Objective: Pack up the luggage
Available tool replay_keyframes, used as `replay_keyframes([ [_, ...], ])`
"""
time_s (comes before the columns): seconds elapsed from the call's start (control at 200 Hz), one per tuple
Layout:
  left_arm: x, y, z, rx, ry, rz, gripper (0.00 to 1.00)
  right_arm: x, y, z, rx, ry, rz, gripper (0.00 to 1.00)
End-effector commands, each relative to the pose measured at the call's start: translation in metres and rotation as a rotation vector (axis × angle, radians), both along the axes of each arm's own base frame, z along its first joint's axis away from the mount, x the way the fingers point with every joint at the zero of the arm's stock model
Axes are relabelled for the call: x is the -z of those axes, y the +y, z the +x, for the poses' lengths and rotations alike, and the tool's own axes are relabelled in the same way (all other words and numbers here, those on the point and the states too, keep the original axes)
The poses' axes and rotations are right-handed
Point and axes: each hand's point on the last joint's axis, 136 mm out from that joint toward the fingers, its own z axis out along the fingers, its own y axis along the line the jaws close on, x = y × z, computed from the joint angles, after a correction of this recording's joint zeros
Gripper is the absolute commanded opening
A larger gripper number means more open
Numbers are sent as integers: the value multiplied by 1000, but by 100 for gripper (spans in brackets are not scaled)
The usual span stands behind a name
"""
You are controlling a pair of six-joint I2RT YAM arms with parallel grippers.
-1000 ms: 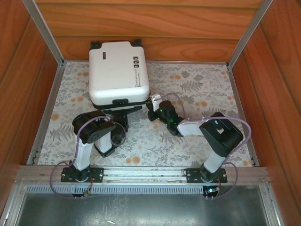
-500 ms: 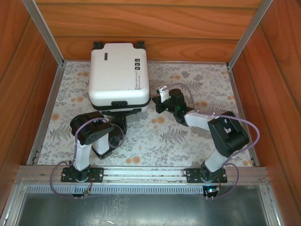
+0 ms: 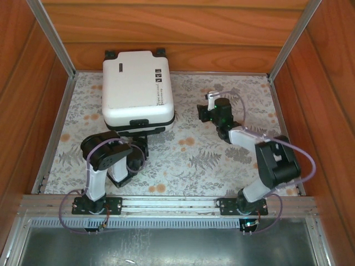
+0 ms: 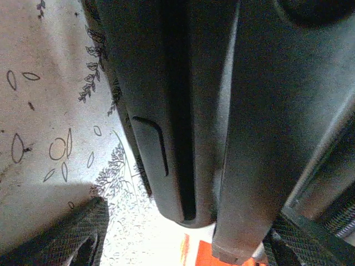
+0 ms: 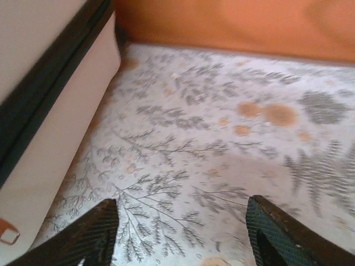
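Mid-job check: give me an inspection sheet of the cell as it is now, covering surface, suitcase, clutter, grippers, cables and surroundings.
Surface: floral cloth, flat, no spills seen.
Job's things: white luggage, shut, lying flat at far left, wheels toward the back wall.
Clutter: nothing seen.
Grippers: left gripper open, at the luggage's near edge; right gripper open, empty, over the cloth right of the luggage.
Cables: lilac cables looped along both arms, no snag seen.
Surroundings: wooden walls; aluminium rail at the arm bases.
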Motion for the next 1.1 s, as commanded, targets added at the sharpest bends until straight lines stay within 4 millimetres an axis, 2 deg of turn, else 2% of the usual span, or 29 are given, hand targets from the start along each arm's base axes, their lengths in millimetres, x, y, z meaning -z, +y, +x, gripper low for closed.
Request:
replay_keyframes([
  [0.0,53,-3,-28,132,190,246,76,-20,-32,-17,135,-53,-33,73],
  [0.115,24,-33,-24,230,114,343,77,-25,-62,-38,231,-82,-28,86],
  [0.17,5,-48,-22,281,62,447,77,-23,-77,-45,276,-90,-31,88],
  [0.255,-37,-68,-19,363,-63,665,77,-19,-98,-53,350,-106,-44,89],
  [0.365,-97,-76,-16,471,-274,1004,77,-17,-122,-59,427,-126,-86,90],
  [0.45,-145,-56,-19,455,-430,1268,78,-19,-126,-61,407,-165,-131,90],
  [0.465,-154,-49,-19,433,-450,1321,79,-20,-128,-60,412,-174,-133,90],
  [0.485,-165,-39,-19,400,-472,1387,81,-20,-129,-60,413,-179,-141,97],
  [0.505,-175,-28,-20,363,-487,1451,84,-18,-132,-60,416,-179,-150,99],
  [0.565,-200,1,-21,294,-532,1658,98,-15,-136,-56,413,-172,-157,99],
  [0.62,-211,34,-14,236,-520,1807,100,-6,-138,-51,393,-151,-144,99],
  [0.67,-215,80,-6,122,-408,1857,100,1,-141,-45,377,-145,-129,99],
  [0.735,-211,155,-2,-93,-228,1744,100,12,-147,-41,390,-140,-109,99],
  [0.795,-200,216,-16,-331,-90,1570,100,24,-150,-37,382,-123,-99,99],
  [0.84,-184,250,-27,-455,-22,1460,100,25,-149,-33,363,-137,-100,99],
  [0.915,-152,286,-40,-547,84,1375,100,29,-143,-32,312,-108,-107,99],
  [0.955,-139,296,-44,-568,149,1379,100,32,-143,-30,299,-109,-100,99],
  [1.035,-121,293,-29,-463,175,1428,100,50,-142,-25,276,-113,-90,99],
  [1.094,-103,287,-12,-346,190,1456,100,50,-142,-17,273,-165,-96,99],
])
